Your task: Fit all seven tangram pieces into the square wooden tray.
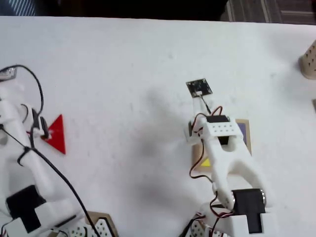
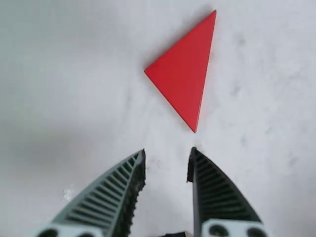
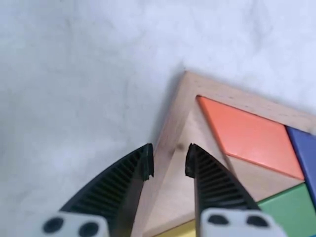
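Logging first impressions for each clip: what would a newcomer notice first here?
A lone red triangle lies on the white table, just ahead of the open left gripper. Farther along the table, the open right gripper hangs over a corner of the wooden tray, where an orange piece borders a bare triangular gap.
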